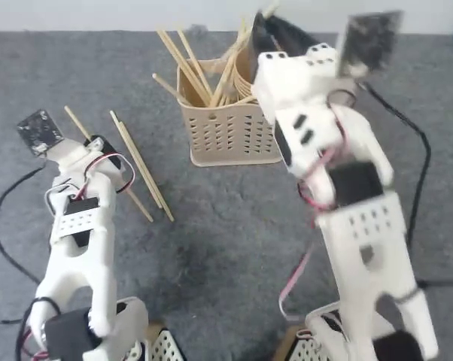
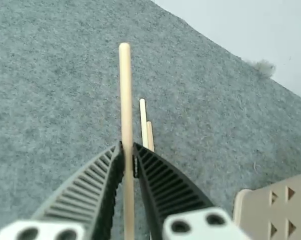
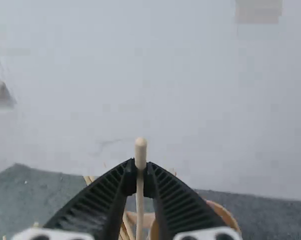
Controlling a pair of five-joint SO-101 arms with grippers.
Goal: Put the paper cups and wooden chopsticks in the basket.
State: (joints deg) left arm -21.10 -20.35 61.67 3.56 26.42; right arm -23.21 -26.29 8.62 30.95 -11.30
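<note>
My left gripper (image 2: 128,147) is shut on a wooden chopstick (image 2: 125,95) low over the grey carpet; in the high view this gripper (image 1: 104,148) is at the left. Two more chopsticks (image 1: 141,167) lie side by side on the carpet just beyond it, toward the basket, and their ends (image 2: 145,122) show past the held stick. The beige perforated basket (image 1: 230,131) stands at the back centre with several chopsticks and a paper cup (image 1: 245,64) inside. My right gripper (image 1: 268,28) hangs above the basket's right side, shut on an upright chopstick (image 3: 140,146), with the paper cup's rim (image 3: 226,216) below.
Grey carpet (image 1: 226,226) covers the table, with open room in front of the basket between the two arms. A pale wall rises behind. A corner of the basket (image 2: 275,210) shows close to my left gripper. Black cables trail at both outer sides.
</note>
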